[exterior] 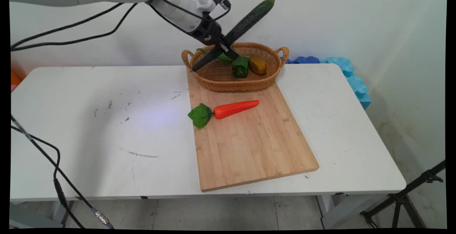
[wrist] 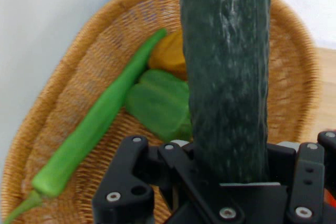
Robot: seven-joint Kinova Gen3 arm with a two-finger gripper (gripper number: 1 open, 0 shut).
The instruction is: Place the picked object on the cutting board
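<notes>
White wall behind — hand grips cucumber above basket.

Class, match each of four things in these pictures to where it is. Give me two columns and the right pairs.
1. cucumber
2. carrot
3. green pepper
4. cutting board

A. lying on the board
B. inside the basket
C. held in the pincer, above the basket
D. flat on the white table

Pairs: 1-C, 2-A, 3-B, 4-D
</notes>
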